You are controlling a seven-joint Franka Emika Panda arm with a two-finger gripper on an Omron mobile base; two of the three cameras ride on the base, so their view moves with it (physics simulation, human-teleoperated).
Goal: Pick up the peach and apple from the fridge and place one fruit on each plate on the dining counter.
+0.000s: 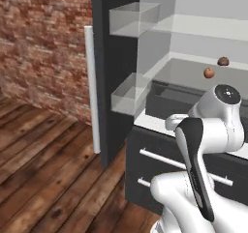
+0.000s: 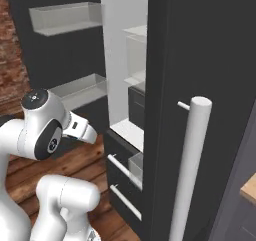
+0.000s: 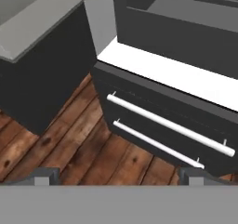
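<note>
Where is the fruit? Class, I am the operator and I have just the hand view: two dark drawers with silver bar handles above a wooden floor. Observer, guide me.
Observer: In the left base view the peach lies on a glass shelf inside the fridge, above those drawers.
Operator: Is anything near it?
Observer: A darker round thing sits just behind it, a little apart. I cannot tell whether it is the apple.
Operator: How do the doors stand?
Observer: The right base view shows a dark door with a long white handle swung open on the arm's right.
</note>
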